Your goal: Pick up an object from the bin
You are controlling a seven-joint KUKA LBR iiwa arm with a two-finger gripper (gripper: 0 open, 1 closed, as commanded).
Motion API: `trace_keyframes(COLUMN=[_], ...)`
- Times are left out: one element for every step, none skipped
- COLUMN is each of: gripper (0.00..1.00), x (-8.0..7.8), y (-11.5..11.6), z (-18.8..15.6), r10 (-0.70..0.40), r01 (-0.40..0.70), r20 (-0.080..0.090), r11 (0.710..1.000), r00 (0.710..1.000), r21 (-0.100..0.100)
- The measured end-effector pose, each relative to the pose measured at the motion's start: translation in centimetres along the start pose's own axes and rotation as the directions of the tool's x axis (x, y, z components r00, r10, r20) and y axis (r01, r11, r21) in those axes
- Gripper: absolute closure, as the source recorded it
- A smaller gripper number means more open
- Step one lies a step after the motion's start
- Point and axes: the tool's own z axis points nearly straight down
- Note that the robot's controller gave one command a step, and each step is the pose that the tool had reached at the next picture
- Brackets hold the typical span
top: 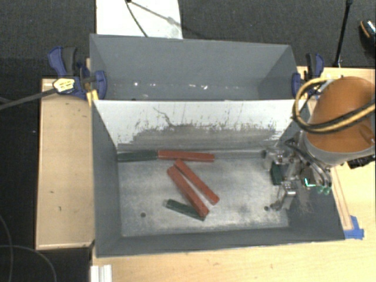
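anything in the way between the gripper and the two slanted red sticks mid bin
Nothing visible does. The gripper is at the bin's right side, and only bare bin floor lies between it and the two slanted red-brown sticks. A dark green stick lies by their lower end, on the far side.

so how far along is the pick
The reach looks done: a green bar is between the gripper's fingers, and the other bars all lie on the bin floor. In hand: the gripper is down at the bin's right side, with the green bar between its fingers. Left: lift the green bar out.
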Motion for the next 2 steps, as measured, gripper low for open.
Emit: trace_keyframes(gripper=[0.00, 0.00], x=[-4.8, -0.3], y=[9.9, 16.1], z=[6.9, 11.2], r10=[-0.178, -0.167], r01=[0.179, 0.167], r20=[0.007, 0.000], r11=[0.984, 0.986], r00=[0.984, 0.986], r21=[-0.002, -0.003])
